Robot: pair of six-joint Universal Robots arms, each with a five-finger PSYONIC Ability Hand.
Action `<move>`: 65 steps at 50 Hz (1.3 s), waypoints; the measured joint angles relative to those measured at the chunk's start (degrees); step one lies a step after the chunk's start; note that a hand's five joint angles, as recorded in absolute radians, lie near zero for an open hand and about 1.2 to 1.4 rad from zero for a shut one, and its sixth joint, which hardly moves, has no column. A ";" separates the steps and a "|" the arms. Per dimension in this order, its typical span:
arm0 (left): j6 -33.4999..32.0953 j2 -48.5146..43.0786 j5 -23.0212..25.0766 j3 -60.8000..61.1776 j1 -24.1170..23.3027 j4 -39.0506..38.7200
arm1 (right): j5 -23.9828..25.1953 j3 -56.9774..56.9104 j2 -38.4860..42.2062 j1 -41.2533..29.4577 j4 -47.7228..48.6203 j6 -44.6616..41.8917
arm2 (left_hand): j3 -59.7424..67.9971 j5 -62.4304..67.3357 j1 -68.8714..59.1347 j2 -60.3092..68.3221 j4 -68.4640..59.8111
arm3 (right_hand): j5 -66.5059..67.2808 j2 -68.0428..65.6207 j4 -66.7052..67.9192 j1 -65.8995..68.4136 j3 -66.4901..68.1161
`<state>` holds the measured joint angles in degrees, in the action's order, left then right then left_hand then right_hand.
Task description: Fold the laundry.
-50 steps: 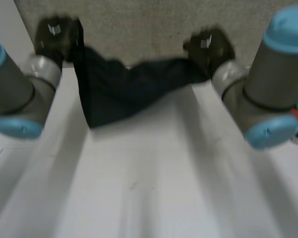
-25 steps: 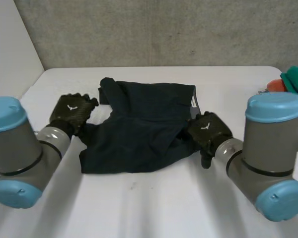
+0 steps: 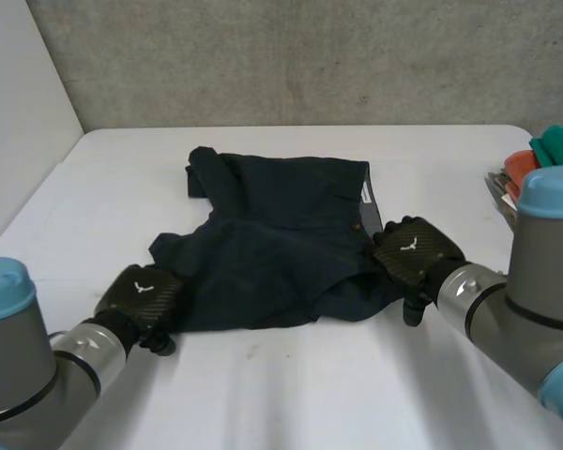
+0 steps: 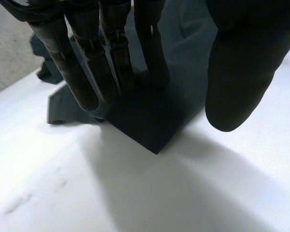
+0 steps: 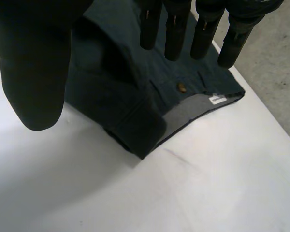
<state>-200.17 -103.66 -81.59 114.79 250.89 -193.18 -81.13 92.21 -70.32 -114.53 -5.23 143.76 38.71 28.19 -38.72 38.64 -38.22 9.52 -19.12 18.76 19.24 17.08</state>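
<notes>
loosely laid shorts, left hand, right hand straight-fingered at near corners

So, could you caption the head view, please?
Open left hand and right hand at near corners of dark shorts.

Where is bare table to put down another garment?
Free: the table in front of the dark shorts, between the left hand and right hand; also the far strip behind the shorts. Crowded: the right edge, with coloured items.

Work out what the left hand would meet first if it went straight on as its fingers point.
The dark garment: its near corner lies right at the left hand's fingertips, though depth is unclear.
</notes>
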 measured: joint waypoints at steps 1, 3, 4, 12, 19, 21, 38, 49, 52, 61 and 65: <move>0.00 -0.48 0.15 -0.19 0.03 -0.20 | 0.03 0.22 0.31 -0.05 0.47 0.01 | 0.00 0.00 0.00 0.00 0.00 | 0.01 0.00 0.00 0.00 0.00; -0.02 -2.97 0.74 -1.52 0.19 -1.53 | 0.03 1.11 1.26 -0.24 2.08 0.13 | -0.16 -0.14 0.05 -0.06 0.12 | 1.31 0.00 1.46 0.48 2.62; -0.04 -3.76 0.86 -2.02 0.24 -1.97 | 0.01 1.34 1.45 -0.28 2.49 0.18 | -0.16 -0.15 0.05 -0.06 0.12 | 1.82 0.00 2.01 1.08 3.29; -0.15 -9.60 0.95 -6.87 0.48 -4.03 | -0.16 3.23 4.39 -0.37 8.94 0.47 | -0.18 -0.16 0.05 -0.06 0.24 | 6.64 -5.75 7.16 6.46 8.40; -0.22 -13.87 0.60 -10.51 0.43 -4.43 | -0.19 2.73 8.83 -0.37 15.29 0.33 | 0.59 0.99 -0.54 0.66 -0.92 | 27.52 -28.35 28.45 28.19 30.14; -0.26 -14.76 0.55 -11.47 0.41 -4.53 | -0.23 2.12 10.04 -0.38 16.66 0.18 | 4.52 4.54 -4.31 4.57 -4.64 | 42.80 -44.70 43.86 39.37 45.98; -7.09 -18.30 0.60 -15.15 0.33 -8.28 | -0.71 -0.51 12.62 -0.42 18.52 -0.07 | 11.55 11.53 -11.41 11.94 -12.33 | 48.34 -48.24 49.60 42.05 50.80; -8.28 -17.61 0.09 -16.46 0.15 -8.44 | -0.95 -1.42 12.08 -0.07 17.98 -0.16 | 29.22 27.70 -25.79 29.75 -30.29 | 48.34 -48.24 49.61 42.05 50.80; -7.72 -13.92 -0.32 -16.07 -0.10 -7.91 | -1.68 -1.89 11.04 0.11 16.67 -0.52 | 29.23 27.70 -25.79 29.77 -30.29 | 48.32 -48.24 49.62 42.05 50.80; -2.95 10.94 -0.67 -14.16 -1.05 0.32 | -4.97 -6.51 -5.10 0.54 1.03 -5.24 | 29.23 27.70 -25.79 29.79 -30.30 | 48.36 -48.24 49.76 42.05 51.01; -1.81 20.82 -0.39 -16.06 -1.06 8.59 | -5.21 -12.07 -11.30 0.78 -9.01 -6.96 | 29.23 27.70 -25.79 29.79 -30.31 | 48.47 -48.24 49.80 42.05 51.01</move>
<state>-201.99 -82.84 -81.97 98.73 249.83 -184.59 -86.34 80.14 -81.61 -113.75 -14.24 136.79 67.93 55.90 -64.51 68.43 -68.54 57.99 -67.36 68.56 61.29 68.10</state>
